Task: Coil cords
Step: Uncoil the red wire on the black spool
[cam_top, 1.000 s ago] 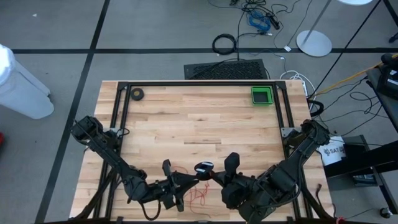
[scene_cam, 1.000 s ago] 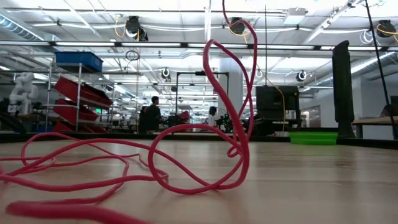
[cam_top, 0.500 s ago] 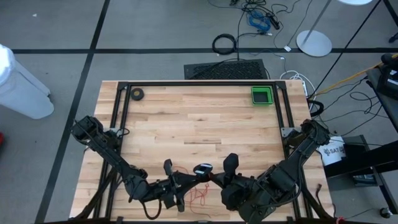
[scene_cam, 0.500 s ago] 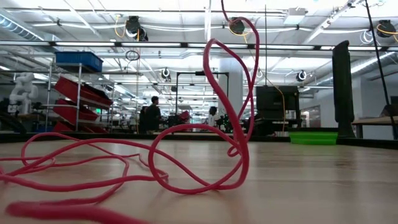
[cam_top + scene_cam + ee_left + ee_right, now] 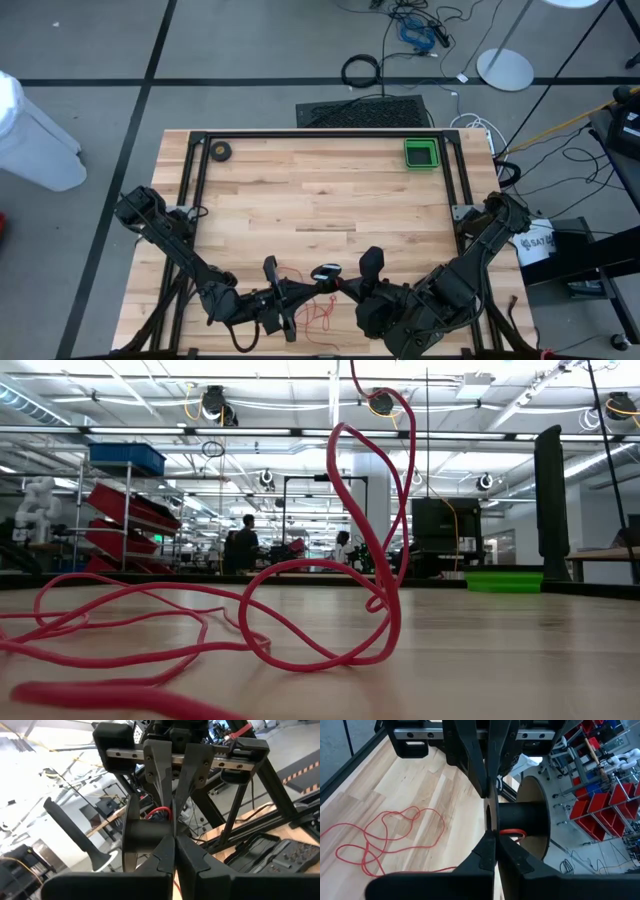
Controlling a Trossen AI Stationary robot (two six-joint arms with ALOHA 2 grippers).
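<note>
Both grippers are meeting at the table's six o'clock edge, pinching the spool (image 5: 327, 270) between them. Left gripper (image 5: 313, 283) and right gripper (image 5: 345, 284) are each pressed shut on it. Loose red cord (image 5: 318, 314) is lying just toward six o'clock of them

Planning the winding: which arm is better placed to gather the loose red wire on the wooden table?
Left, probably. Both shut grippers meet at the dark spool, but the thin red wire pile lies nearer the left gripper than the right gripper.

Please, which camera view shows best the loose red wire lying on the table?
The right wrist view: the loose red wire lies there in full loops on the table. The low view shows its loops side-on. The high view shows a small tangle, the left wrist view only turns on the spool.
</note>
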